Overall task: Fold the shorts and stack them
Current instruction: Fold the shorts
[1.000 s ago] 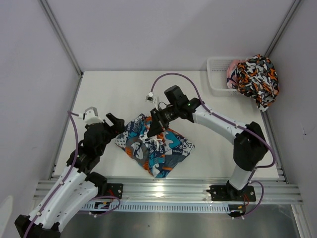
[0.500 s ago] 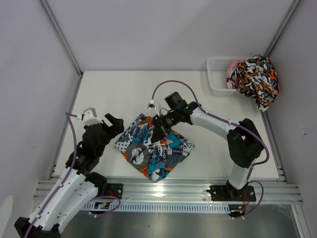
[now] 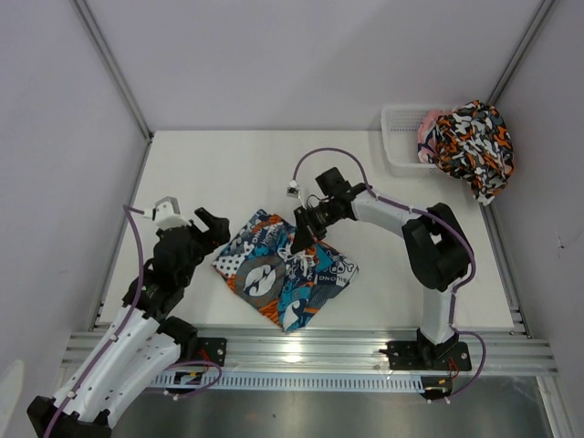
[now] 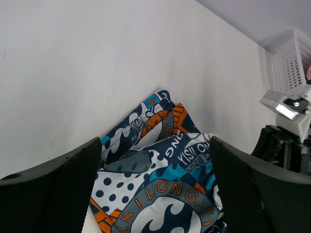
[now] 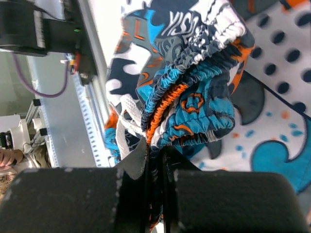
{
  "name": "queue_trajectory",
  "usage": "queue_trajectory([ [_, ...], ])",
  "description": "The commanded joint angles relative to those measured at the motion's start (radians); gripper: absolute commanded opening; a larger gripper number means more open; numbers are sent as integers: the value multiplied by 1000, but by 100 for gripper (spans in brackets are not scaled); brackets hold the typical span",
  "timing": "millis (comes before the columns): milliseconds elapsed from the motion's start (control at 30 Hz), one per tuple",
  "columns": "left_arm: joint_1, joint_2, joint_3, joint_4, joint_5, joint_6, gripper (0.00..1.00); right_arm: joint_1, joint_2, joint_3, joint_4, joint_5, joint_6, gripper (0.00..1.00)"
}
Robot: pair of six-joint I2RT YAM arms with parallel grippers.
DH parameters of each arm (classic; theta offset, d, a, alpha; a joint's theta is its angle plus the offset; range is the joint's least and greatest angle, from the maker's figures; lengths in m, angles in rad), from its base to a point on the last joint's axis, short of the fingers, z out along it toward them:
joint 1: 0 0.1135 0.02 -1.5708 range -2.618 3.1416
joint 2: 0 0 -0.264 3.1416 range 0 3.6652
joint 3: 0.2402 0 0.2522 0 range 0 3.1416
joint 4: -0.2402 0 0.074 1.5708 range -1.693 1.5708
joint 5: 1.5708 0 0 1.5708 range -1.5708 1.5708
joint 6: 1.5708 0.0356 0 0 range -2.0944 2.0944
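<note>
my right end effector (image 5: 154, 151) is clenched on the crinkly elastic waistband of the teal shorts (image 3: 274, 278), their loose, unfolded legs under it. left end effector (image 3: 193, 221), released, hovers beside them. blotched shorts (image 3: 474, 137) drape a mesh basket (image 3: 399, 137) beyond.

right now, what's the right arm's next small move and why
Likely lay the pinched waistband flat, then open: the right gripper is shut on the teal shorts, elastic bunched up, and the left gripper hangs open beside them.
</note>
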Motion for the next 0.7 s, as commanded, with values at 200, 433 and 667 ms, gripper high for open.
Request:
queue_trajectory([
  [200, 9, 16, -27, 67, 43, 28, 93, -45, 89, 58, 30, 48, -49, 4],
  [433, 9, 16, -38, 76, 62, 36, 93, -72, 128, 73, 24, 71, -56, 4],
  [667, 9, 17, -61, 96, 80, 39, 93, -74, 128, 47, 29, 166, -50, 5],
])
